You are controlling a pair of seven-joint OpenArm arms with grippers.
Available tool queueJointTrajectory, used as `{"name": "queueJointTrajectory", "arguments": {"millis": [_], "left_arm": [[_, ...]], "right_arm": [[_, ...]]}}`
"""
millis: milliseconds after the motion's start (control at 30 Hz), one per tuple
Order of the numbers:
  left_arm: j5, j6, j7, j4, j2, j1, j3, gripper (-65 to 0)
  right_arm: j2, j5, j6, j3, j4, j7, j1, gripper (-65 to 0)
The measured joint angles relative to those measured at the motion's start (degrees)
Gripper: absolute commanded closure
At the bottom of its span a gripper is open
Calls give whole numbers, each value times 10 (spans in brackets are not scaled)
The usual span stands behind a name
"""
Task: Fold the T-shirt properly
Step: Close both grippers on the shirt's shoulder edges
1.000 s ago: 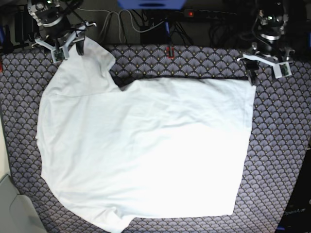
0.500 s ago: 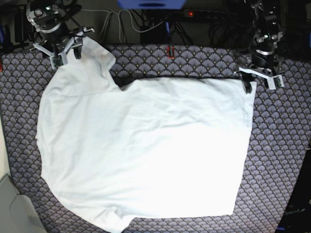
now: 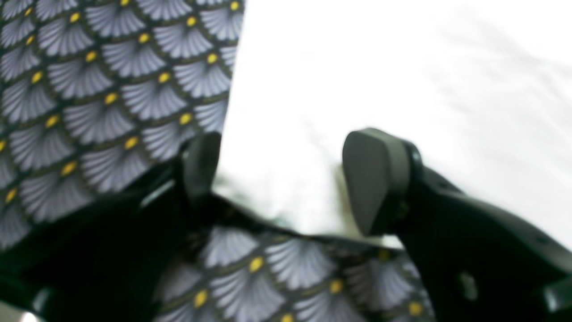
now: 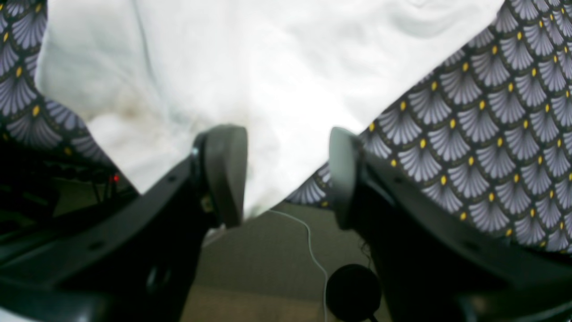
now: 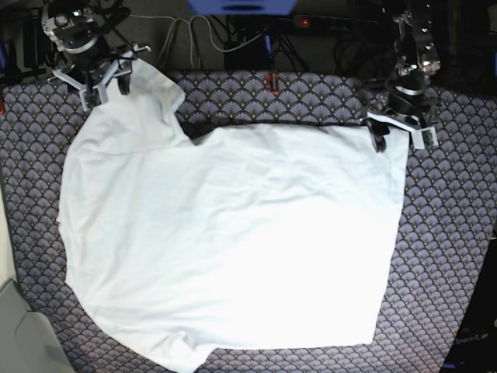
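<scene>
The white T-shirt (image 5: 233, 233) lies spread flat on the patterned cloth, one sleeve pointing to the far left. My left gripper (image 5: 394, 138) hangs over the shirt's far right corner. In the left wrist view it (image 3: 286, 179) is open, its fingers (image 3: 375, 179) straddling that corner of the T-shirt (image 3: 380, 67) without pinching it. My right gripper (image 5: 107, 85) is at the tip of the far left sleeve. The right wrist view shows it (image 4: 283, 174) open too, with the sleeve's edge (image 4: 268, 58) between its fingers.
A grey fan-patterned cloth (image 5: 450, 233) covers the table. Cables and a power strip (image 5: 334, 22) run behind the far edge. A grey object (image 5: 23, 334) sits at the near left corner. Beyond the table edge are a thin cable and a black round thing (image 4: 353, 290).
My left gripper has moved left and down onto the shirt's far right corner. The right gripper shifted slightly left and down, then held still.
</scene>
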Motion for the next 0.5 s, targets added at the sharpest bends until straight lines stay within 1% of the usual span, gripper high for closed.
{"name": "queueJointTrajectory", "arguments": {"millis": [67,233,267,333,433,500], "left_arm": [[2,-1,-9,-4,0,0,5,-435],[2,-2,-9,-4,0,0,6,-430],[2,-2,-9,-4,0,0,6,-410],[1,-2,-8,-4,0,0,6,-325],[0,-2,-5,-4,0,0,6,-152],[0,-2,-3,-4,0,0,6,-53]], "right_arm": [[0,0,0,0,0,0,0,-305],[0,0,0,0,0,0,0,-304],[0,0,0,0,0,0,0,-304],[0,0,0,0,0,0,0,-304],[0,0,0,0,0,0,0,-304],[0,0,0,0,0,0,0,-304]]}}
